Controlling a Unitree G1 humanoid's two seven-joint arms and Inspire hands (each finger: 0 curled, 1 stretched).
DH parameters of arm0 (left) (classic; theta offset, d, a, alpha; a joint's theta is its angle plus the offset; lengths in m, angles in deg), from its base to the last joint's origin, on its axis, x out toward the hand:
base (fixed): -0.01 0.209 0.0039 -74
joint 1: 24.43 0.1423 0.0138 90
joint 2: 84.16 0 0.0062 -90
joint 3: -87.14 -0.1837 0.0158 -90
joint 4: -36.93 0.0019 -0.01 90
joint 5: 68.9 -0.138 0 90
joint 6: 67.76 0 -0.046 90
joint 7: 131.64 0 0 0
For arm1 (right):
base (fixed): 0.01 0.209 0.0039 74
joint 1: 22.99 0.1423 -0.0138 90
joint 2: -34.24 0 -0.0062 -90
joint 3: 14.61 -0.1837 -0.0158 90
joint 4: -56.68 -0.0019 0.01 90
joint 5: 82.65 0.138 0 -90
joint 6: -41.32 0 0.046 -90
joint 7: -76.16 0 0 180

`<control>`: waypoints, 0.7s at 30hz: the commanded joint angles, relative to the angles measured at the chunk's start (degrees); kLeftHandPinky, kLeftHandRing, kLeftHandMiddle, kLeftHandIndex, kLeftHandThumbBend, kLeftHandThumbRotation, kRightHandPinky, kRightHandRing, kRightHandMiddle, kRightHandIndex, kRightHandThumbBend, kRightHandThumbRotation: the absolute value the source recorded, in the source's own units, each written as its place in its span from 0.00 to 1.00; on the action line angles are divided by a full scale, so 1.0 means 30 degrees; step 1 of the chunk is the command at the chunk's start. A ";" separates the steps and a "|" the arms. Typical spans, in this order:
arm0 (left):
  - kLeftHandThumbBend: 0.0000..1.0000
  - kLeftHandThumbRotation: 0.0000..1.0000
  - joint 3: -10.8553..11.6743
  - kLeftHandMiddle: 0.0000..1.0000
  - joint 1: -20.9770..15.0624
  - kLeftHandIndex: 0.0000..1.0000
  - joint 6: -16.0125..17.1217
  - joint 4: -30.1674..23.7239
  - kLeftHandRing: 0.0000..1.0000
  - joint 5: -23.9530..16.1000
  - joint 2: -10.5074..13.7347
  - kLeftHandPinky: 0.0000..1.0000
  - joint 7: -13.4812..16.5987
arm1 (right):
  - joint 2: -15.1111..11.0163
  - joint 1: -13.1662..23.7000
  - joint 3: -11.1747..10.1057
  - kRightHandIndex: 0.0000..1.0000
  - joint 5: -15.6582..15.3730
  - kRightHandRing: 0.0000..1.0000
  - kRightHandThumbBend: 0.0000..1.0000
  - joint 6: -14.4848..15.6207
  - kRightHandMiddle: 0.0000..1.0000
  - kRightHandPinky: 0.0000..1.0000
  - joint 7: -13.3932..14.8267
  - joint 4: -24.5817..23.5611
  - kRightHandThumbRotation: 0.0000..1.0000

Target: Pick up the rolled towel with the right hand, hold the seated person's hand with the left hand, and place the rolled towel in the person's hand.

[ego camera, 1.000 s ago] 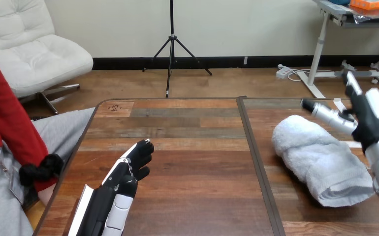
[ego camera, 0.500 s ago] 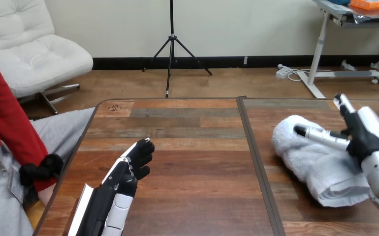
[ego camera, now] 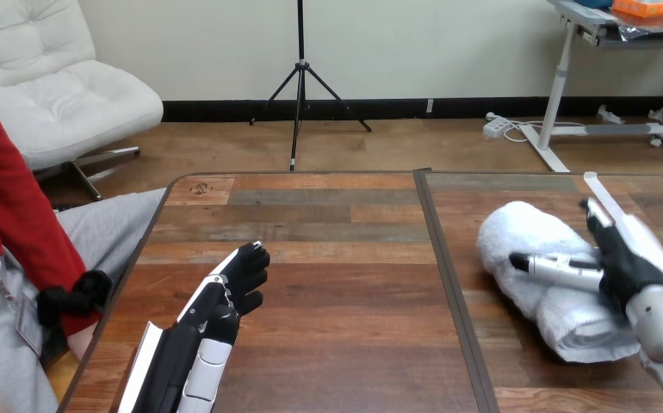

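Down came my right hand (ego camera: 625, 258) onto the rolled towel (ego camera: 524, 234), fingers spread. It looks soft, light; squeeze its middle.

pale wall (ego camera: 397, 43) with black baseboard (ego camera: 397, 109), wood floor (ego camera: 397, 142), white padded chair (ego camera: 61, 86) left, black tripod (ego camera: 300, 77), desk (ego camera: 599, 26) top right, wooden table (ego camera: 328, 224) in front.

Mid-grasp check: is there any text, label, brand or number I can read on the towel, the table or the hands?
None can be read: no words, numbers or signs show on the rolled towel, the wooden table, the left hand or the right hand.
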 commanded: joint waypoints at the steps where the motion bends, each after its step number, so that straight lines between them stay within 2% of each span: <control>1: 0.77 1.00 0.0106 0.89 -0.0900 0.87 0.0229 -0.0869 0.89 0.0042 -0.0610 0.87 0.0123 | 0.0436 0.0689 0.0484 1.00 -0.0271 1.00 1.00 0.0501 1.00 0.84 -0.0099 0.0120 0.59; 8: 0.77 1.00 0.0086 0.89 -0.0896 0.87 0.0204 -0.0965 0.90 0.0190 -0.0546 0.87 0.0011 | 0.0658 0.0586 0.0834 1.00 -0.0404 1.00 1.00 0.1110 1.00 0.88 -0.0345 0.0320 0.59; 10: 0.76 1.00 0.0100 0.89 -0.0908 0.87 0.0213 -0.0983 0.90 0.0215 -0.0516 0.87 -0.0021 | 0.0779 0.0546 0.1123 1.00 -0.0649 1.00 1.00 0.1492 1.00 0.90 -0.0294 0.0447 0.60; 21: 0.77 1.00 0.0174 0.89 -0.0871 0.87 0.0009 -0.1191 0.91 0.0341 -0.0467 0.89 -0.0050 | 0.1079 0.0428 0.1988 1.00 -0.1339 0.97 1.00 0.2343 0.98 0.89 -0.0176 0.0684 0.58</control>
